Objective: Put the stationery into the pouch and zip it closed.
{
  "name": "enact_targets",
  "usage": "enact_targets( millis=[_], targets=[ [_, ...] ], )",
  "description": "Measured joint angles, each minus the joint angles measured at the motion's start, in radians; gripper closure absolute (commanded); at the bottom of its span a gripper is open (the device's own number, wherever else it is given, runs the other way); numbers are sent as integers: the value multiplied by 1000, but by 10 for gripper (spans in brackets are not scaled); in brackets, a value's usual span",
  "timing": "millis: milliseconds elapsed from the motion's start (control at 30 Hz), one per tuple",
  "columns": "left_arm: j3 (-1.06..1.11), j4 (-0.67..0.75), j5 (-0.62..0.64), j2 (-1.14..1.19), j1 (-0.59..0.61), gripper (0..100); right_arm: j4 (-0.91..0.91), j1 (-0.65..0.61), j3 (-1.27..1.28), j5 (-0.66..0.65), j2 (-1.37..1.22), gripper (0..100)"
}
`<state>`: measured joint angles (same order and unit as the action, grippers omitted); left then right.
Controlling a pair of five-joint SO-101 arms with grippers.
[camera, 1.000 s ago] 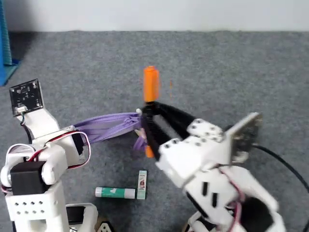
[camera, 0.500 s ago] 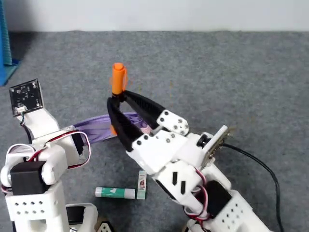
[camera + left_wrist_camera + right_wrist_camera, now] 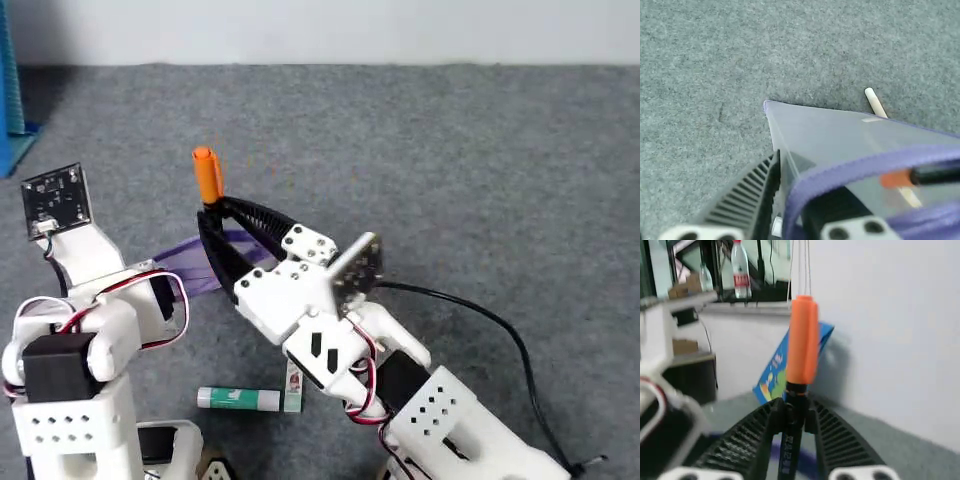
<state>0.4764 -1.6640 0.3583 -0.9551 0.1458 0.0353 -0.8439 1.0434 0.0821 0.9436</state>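
- Nearly upright, the marker (image 3: 207, 172) points its orange cap up and slightly away from the arms, over the pouch (image 3: 182, 258).
- Right gripper (image 3: 211, 214): fingers pinched on the marker's dark barrel below the cap.
- Left gripper (image 3: 786, 176): clamped on the pouch's purple edge, holding it up.

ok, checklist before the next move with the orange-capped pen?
1. Right claw shut on the orange-capped pen: ok.
2. Pen cap end up, above the claw: ok.
3. Left claw gripping the pouch at its rim: ok.
4. Pen's lower end inside the pouch mouth: cannot tell.
5. Glue stick packed: not ok, it lies on the carpet near the arm bases.
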Motion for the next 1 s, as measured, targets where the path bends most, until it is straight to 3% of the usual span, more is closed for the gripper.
enact_targets(
  millis=[333, 667, 833, 1000],
  targets=[
    [0, 0, 0, 0, 0, 989, -394, 35, 2, -11, 275, 831],
    [0, -2, 0, 0, 0, 989, -961, 270, -37, -11, 430, 832],
    [-6, -51, 0, -2, -2, 989, -1008, 362, 25, -11, 299, 829],
    [-8, -54, 0, -2, 3, 989, -879, 382, 44, -11, 114, 829]
  ],
)
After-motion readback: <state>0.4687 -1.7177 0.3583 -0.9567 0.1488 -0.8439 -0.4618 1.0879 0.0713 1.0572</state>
